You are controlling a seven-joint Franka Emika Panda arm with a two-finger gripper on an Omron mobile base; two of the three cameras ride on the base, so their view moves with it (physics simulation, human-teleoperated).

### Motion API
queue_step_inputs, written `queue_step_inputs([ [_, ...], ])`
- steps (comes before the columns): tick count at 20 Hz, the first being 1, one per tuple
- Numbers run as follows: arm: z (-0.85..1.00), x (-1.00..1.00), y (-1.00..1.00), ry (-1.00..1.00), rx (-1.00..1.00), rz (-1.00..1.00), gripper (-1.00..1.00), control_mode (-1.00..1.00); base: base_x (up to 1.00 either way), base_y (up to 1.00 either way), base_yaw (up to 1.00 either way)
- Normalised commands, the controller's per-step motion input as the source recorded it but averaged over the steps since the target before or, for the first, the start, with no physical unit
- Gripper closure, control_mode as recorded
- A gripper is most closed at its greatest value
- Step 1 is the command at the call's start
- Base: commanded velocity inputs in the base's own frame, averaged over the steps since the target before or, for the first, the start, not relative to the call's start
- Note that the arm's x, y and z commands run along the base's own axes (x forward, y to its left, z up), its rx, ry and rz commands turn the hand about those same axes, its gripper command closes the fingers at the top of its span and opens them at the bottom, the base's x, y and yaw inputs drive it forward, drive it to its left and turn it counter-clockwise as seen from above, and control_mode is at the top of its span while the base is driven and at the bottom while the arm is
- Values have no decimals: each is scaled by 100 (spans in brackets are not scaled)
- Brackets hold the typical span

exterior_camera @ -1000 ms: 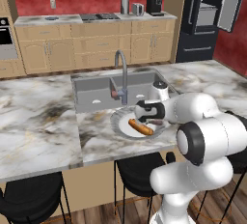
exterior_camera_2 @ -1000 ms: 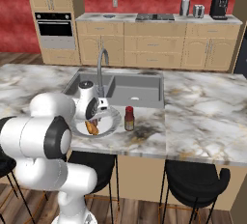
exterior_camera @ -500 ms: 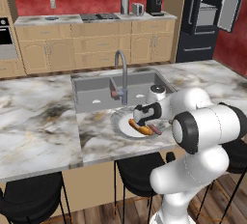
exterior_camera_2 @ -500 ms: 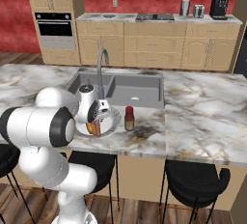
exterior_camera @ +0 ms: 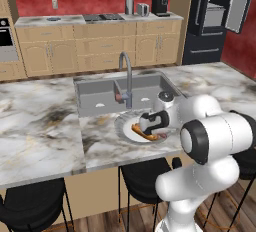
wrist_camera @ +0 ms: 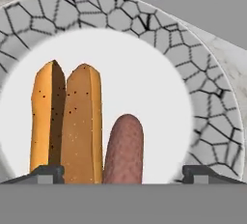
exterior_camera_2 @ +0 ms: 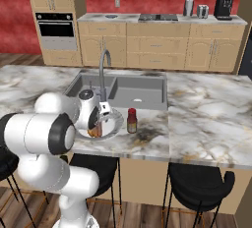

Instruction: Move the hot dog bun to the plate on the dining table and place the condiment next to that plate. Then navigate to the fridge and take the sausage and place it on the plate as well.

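I've got the gripper low over the plate, jaws spread wide with one tip at each side of the hand view and nothing between them gripped. The sausage lies on the white centre, right alongside the bun, the two touching or very nearly so; I can't tell which from here. The sausage's near end runs under the bottom of the view, so I can't say whether a tip is brushing it.

From the right base view, the condiment stands upright on the table just beside the plate, on the side away from the arm. From the left base view the gripper sits over the plate, next to the sink.

I judge this is the release, and the task is all but done. The lift should go straight up along the fingers, no sideways drift, so neither tip rolls the sausage off or nudges the bun. Slow first, then clear of the tap.
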Motion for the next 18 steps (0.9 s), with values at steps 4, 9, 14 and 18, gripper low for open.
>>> queue_step_inputs([
  [4, 54, -11, 0, 0, 0, 0, -100, -100, 0, 0, 0],
  [9, 65, -22, 0, 0, -2, 0, -100, -100, 0, 0, 0],
  [14, 55, -38, 0, 0, -1, 0, -100, -100, 0, 0, 0],
  [18, 43, -57, 0, -1, 0, 0, -100, -100, 0, 0, 0],
])
